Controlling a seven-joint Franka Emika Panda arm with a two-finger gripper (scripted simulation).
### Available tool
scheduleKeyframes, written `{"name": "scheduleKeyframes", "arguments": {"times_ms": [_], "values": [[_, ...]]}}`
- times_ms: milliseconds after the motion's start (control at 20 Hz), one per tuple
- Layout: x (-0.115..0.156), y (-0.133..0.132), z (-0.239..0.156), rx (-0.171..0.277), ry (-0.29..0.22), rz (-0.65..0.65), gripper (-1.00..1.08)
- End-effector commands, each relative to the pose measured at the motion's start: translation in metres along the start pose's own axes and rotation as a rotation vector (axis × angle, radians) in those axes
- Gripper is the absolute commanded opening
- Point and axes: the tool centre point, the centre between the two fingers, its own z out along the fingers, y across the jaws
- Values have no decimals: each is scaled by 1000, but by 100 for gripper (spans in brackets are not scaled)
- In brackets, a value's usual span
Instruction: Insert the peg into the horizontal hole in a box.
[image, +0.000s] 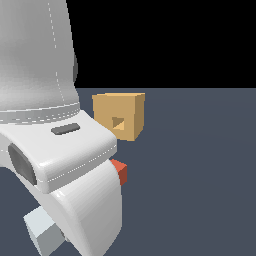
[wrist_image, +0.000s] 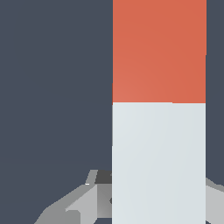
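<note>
Currently the peg (wrist_image: 159, 113) fills much of the wrist view: red-orange section leading, pale grey-white section nearer the camera. In the exterior view only its two ends show, the red tip beside the arm's white housing and the pale end low at that view's left; the arm (image: 60, 150) hides the middle. Whether it is lifted off the floor (image: 200, 175) or lying on it, I cannot tell.

Gripper (wrist_image: 131, 199): grey finger parts appear on both sides of the pale section, close against it. Contact itself is hidden, so I cannot tell whether the jaws are pinching the peg or merely straddling it.

The box (image: 120, 116) sits well apart from the red tip, further back. The hole (image: 118, 122) is on a face turned toward the camera.

Judgement: grasp or early transport stage; insertion not begun. Next move calls for a confirmed grip, then levelling the peg and lining the red end up with the hole before pushing. The small opening leaves little margin.
</note>
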Motion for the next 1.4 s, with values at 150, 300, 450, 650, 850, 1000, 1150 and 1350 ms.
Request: {"name": "scheduleKeyframes", "arguments": {"times_ms": [150, 300, 450, 650, 850, 1000, 1150, 1350], "values": [[44, -21, -11, -3, 1, -77, -100], [77, -40, -19, -3, 1, -136, -100], [108, -60, -26, -3, 0, -194, -100], [139, -83, -34, -3, 0, -254, -100], [158, -98, -39, -3, 0, -291, -100], [165, -104, -41, -3, 0, -305, -100], [166, -104, -41, -2, 1, -305, -100], [165, -103, -40, -2, 1, -302, -100]]}}
